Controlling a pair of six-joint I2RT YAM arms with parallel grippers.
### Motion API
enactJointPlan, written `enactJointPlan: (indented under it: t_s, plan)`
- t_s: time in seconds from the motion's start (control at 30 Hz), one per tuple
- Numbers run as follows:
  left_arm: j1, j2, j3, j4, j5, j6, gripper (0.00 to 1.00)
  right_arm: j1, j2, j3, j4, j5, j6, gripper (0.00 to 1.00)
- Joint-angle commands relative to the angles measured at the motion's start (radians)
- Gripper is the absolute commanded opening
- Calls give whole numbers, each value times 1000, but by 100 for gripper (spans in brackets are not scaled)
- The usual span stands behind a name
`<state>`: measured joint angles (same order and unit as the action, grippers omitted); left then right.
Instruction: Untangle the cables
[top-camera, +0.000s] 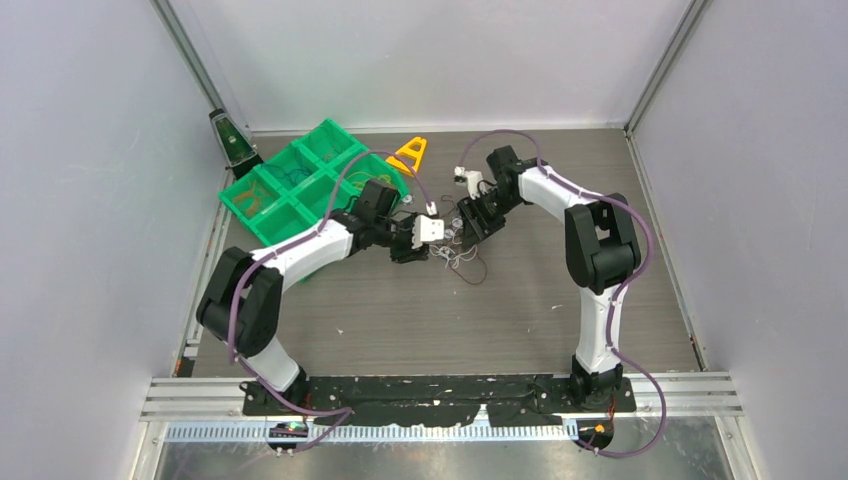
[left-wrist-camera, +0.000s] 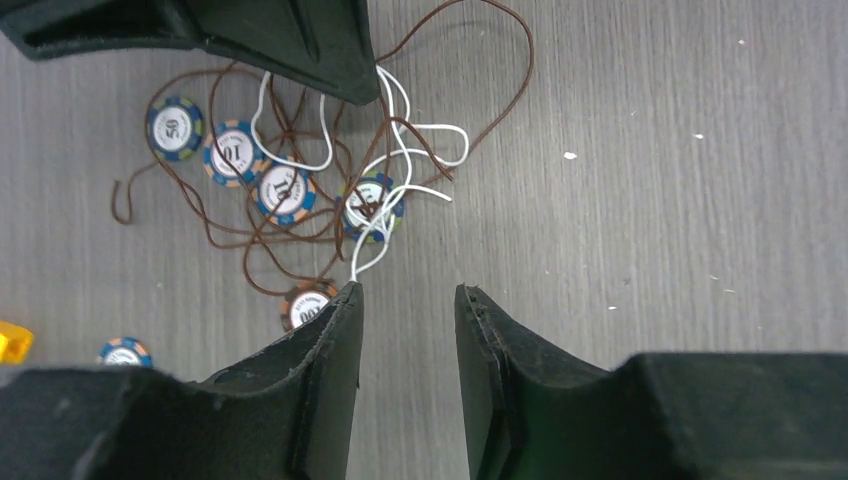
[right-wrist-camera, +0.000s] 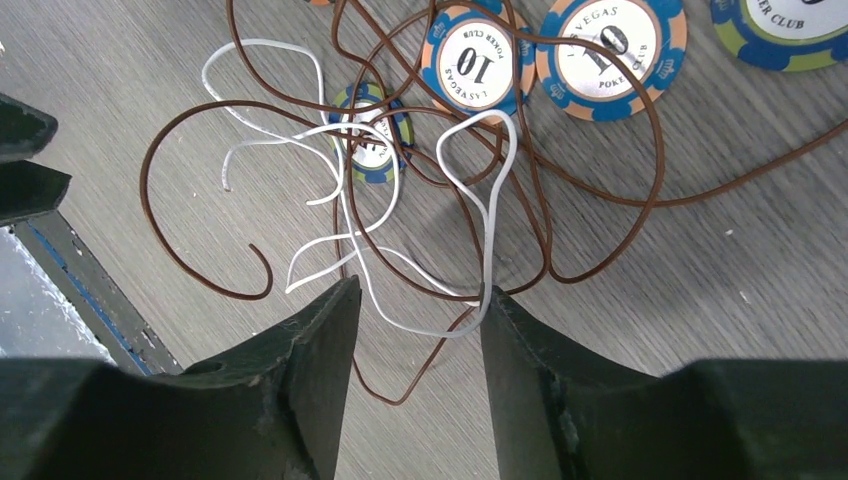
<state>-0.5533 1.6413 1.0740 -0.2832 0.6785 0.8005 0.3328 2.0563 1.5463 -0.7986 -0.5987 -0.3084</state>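
While both arms hang low over the bunch of thin tangled cables (top-camera: 465, 255) at the middle of the grey wood-grain tabletop (left-wrist-camera: 650, 200), the step in hand reads as taking one strand per side ahead of drawing them apart. Left tool (left-wrist-camera: 408, 292): jaws at a moderate gap, nothing between them, bare surface showing through. Right tool (right-wrist-camera: 418, 290): jaws likewise part-way apart, nothing clamped, though a bend of the hair-thin white wire (right-wrist-camera: 497, 210) and a loop of the hair-thin dark brown wire (right-wrist-camera: 147, 190) lie across the gap just off its fingertips. To do it well, in my judgement: nudge the left tool toward the white free end so that strand alone enters the jaws; let the right tool take brown only, not both colours; lift little, draw apart slowly, and stop if a loop tightens or drags a disc. Position of the work: the white free end sits just beside the left tool's fingertip on the left of its wrist view, touching or not I cannot tell; the rest of the bunch spreads away toward the right tool, whose black fingers enter the top of that view. White and brown cross many times and run over several flat round poker chips (left-wrist-camera: 175, 127) with blue-and-orange rims. Further out, a green plastic compartment tray (top-camera: 240, 215) stands beyond the left arm, well apart from the knot.
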Motion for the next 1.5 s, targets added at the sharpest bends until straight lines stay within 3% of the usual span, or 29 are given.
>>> enactJointPlan:
  t_s: [0.0,0.33,0.57,0.67,0.83,0.97,1.13,1.3,1.47]
  plan:
    - [-29,33,53,13,-25,208,39,-12,-2,8,-12,-7,-4,52]
    - [-86,139,145,-91,-80,320,33,-18,4,8,-16,-27,-8,48]
    - [-100,248,248,-131,-216,335,37,-19,13,14,-15,-33,-5,48]
    - [-102,274,266,-148,-244,370,29,-19,23,18,-2,-24,4,47]
    - [-103,268,278,-221,-216,416,3,-20,48,22,28,3,27,44]
    - [-101,184,263,-330,-134,459,0,-28,62,30,34,15,43,37]
    - [-60,-4,281,-382,31,311,0,-43,41,23,23,41,25,43]
    - [-25,-162,324,-372,102,159,0,-50,42,5,24,92,22,30]
    - [52,-265,398,-201,125,-115,0,-57,47,-6,7,134,6,25]
